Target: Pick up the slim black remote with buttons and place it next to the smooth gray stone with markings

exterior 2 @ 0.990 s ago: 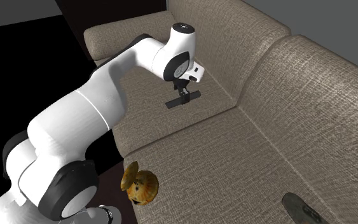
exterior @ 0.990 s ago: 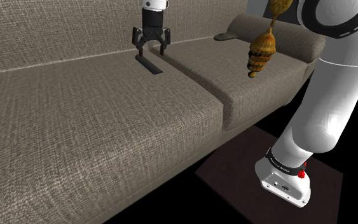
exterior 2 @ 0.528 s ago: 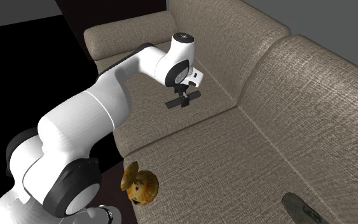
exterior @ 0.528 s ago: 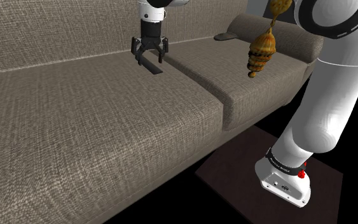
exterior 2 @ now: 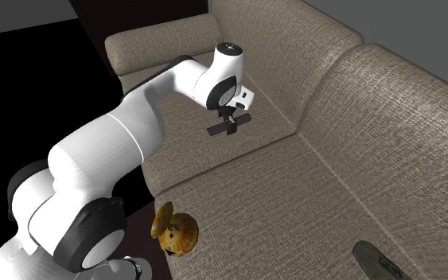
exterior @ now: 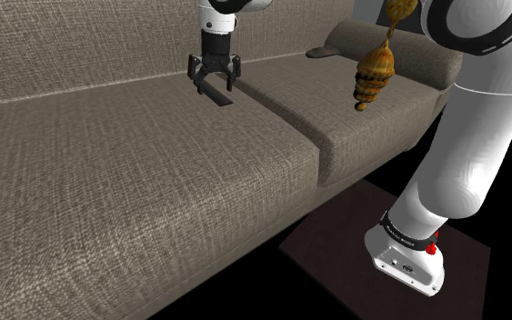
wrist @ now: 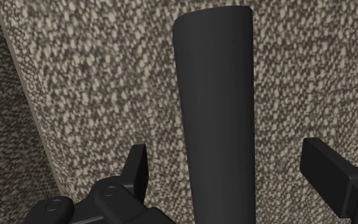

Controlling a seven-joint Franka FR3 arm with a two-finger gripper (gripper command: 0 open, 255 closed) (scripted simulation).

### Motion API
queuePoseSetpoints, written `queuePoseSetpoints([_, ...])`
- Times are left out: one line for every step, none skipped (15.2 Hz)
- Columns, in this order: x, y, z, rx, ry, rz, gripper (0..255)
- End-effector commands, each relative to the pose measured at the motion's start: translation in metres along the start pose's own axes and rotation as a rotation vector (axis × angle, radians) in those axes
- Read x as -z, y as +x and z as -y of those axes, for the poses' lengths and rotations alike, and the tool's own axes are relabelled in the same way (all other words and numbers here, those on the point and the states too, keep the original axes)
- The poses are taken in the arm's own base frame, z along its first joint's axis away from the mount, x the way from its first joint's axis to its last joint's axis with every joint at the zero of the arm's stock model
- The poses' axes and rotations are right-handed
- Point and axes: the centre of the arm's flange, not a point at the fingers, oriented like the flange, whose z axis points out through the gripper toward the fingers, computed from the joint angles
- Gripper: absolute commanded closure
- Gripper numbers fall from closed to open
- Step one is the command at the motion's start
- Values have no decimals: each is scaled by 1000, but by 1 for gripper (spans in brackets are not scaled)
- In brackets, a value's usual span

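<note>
The slim black remote (exterior: 219, 96) lies flat on the sofa's long seat cushion, just beside the seam between cushions. My gripper (exterior: 214, 84) is down over its middle, open, one finger on each side. In the wrist view the remote (wrist: 215, 108) runs between the fingers (wrist: 137, 167) with a gap on both sides, so neither touches it. From the second exterior view the gripper (exterior 2: 228, 125) sits across the middle of the remote (exterior 2: 244, 119). The grey stone (exterior: 322, 52) rests on the other cushion near the armrest, also seen as the stone (exterior 2: 375, 259).
The sofa (exterior: 108, 182) has a tall backrest right behind the gripper. A golden-brown shell-shaped object (exterior: 374, 77) shows close to the camera; it appears as the shell (exterior 2: 174, 231) near my base. An armrest (exterior: 408, 55) stands beyond the stone.
Over the last second the gripper came down onto the remote and its fingers stayed open. Since half a second ago almost nothing has moved.
</note>
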Motion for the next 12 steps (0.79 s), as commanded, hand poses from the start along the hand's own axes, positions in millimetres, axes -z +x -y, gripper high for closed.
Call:
queuePoseSetpoints([0,0,0,0,0,0,255])
queuePoseSetpoints([0,0,0,0,0,0,255])
queuePoseSetpoints([0,0,0,0,0,0,255])
queuePoseSetpoints([0,0,0,0,0,0,255])
queuePoseSetpoints([1,0,0,0,0,0,255])
queuePoseSetpoints([1,0,0,0,0,0,255])
queuePoseSetpoints([1,0,0,0,0,0,255])
queuePoseSetpoints([1,0,-1,0,0,0,255])
queuePoseSetpoints([1,0,0,0,0,0,255])
queuePoseSetpoints([0,0,0,0,0,0,255])
queuePoseSetpoints([5,0,0,0,0,0,255])
queuePoseSetpoints([10,0,1,0,0,0,255])
